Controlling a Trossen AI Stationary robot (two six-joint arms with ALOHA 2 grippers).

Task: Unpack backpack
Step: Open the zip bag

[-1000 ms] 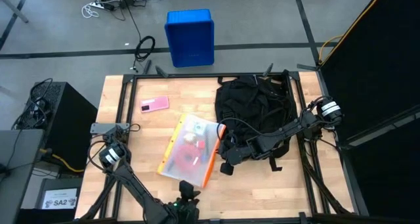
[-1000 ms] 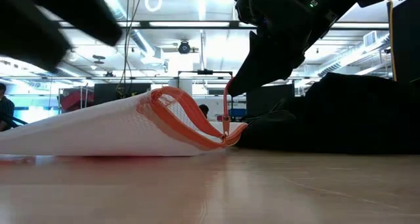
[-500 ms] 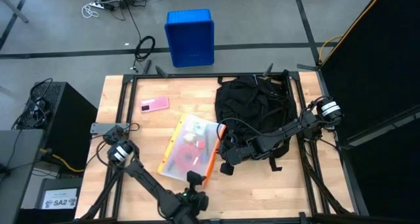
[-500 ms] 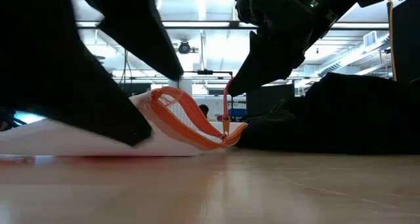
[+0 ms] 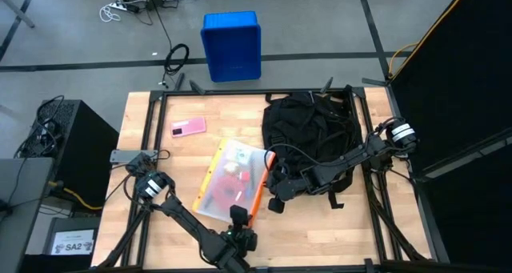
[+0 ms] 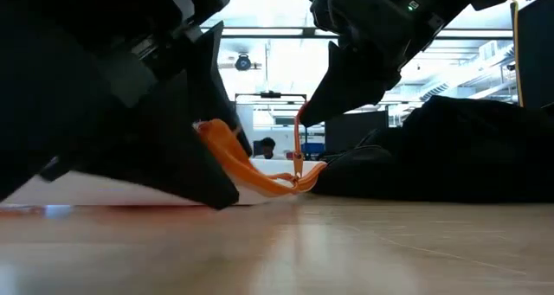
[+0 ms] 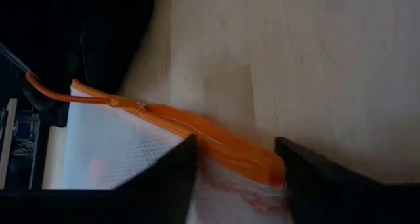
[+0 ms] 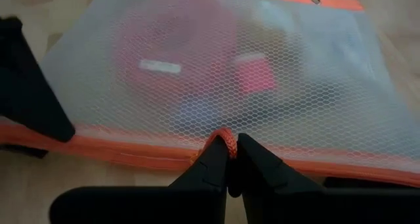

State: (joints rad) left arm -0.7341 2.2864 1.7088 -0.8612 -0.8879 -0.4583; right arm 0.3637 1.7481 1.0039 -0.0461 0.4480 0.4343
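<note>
The mesh zipper pouch (image 5: 230,182) lay flat on the table (image 5: 160,145) just beside the backpack (image 5: 308,129), which slumped at the table's far right part, so the step in hand looked like opening the pouch, one item of the unpacking. The right pincer (image 8: 228,159) was closed tight on the orange zipper pull (image 8: 223,137) at the pouch edge nearest the backpack. The left pincer (image 7: 233,159) sat at the pouch's near corner, on the side facing the backpack, its fingers (image 7: 170,171) parted on either side of the orange zipper edge (image 7: 197,129) without yet pinching it. The next move probably called for the left pincer to clamp that corner firmly, so that the right could draw the pull along the edge without dragging the whole pouch. A pink card (image 5: 188,127) lay beyond the pouch, well apart from the backpack. The only readable writing was "SA2" on a label (image 5: 74,243) off the table; no lettering showed on the backpack.
</note>
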